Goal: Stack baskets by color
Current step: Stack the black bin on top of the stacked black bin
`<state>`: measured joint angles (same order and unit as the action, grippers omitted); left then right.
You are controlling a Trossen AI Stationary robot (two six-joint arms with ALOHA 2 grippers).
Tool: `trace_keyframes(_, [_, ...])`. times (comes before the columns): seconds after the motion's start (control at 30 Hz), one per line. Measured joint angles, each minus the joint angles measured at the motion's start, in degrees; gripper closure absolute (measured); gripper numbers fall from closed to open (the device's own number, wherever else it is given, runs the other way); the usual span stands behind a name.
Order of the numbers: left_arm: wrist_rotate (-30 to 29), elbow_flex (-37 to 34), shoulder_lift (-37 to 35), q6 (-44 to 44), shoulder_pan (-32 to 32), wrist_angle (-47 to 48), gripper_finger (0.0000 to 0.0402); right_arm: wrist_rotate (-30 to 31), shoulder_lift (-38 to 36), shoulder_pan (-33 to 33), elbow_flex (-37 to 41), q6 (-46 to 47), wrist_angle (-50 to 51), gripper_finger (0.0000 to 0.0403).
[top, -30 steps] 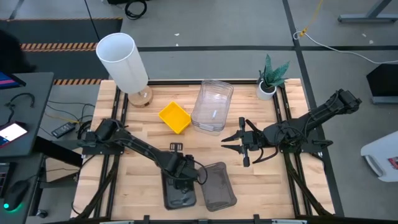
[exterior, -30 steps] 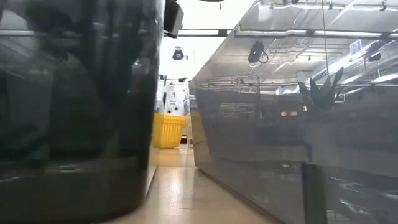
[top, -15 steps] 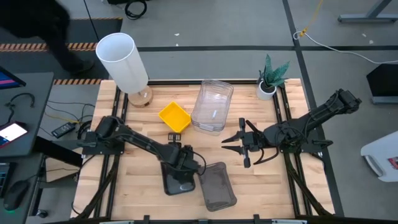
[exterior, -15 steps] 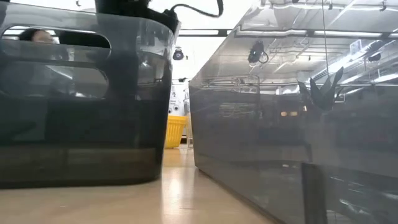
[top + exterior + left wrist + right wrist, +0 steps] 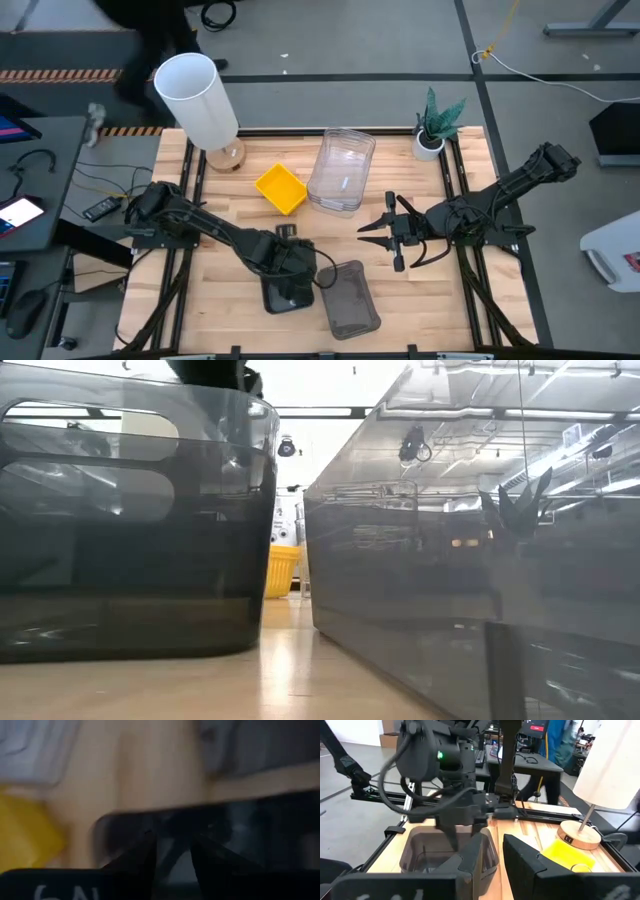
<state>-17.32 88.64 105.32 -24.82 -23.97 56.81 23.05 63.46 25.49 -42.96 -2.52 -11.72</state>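
Observation:
Two dark grey baskets lie flat on the table near its front edge: the left one and a second beside it on the right. My left gripper hangs open just above the left basket's far end, fingers pointing down. A yellow basket and a stack of clear baskets sit farther back. My right gripper hovers open and level at mid-table, right of the baskets, with nothing between its fingers.
A tall white cylinder on a wooden foot stands at the far left corner and a small potted plant at the far right. Bare wood shows between the yellow basket and the grey ones. A person passes on the floor beyond the far edge.
My left gripper drew the left grey basket along the table away from the near edge, then rose off it and tipped. The basket has stayed flat on the table since. My right arm kept still.

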Motion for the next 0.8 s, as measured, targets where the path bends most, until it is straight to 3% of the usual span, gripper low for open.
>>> trace_keyframes(0.4, [2.88, 0.07, 0.90, 0.88, 0.38, -22.49, 0.0276, 7.45, -10.19, 8.01, 1.77, -1.48, 7.97, 0.0319])
trace_keyframes(0.67, [3.10, 0.04, 5.95, 2.14, 3.24, -28.38, 0.0240, 7.14, -15.85, 8.58, 11.48, -3.68, -0.69, 0.0319])
trace_keyframes(0.8, [6.45, 0.02, 7.18, 2.79, 5.87, -28.40, 0.0203, 1.69, -18.92, 6.53, 16.69, -3.64, -6.95, 0.0326])
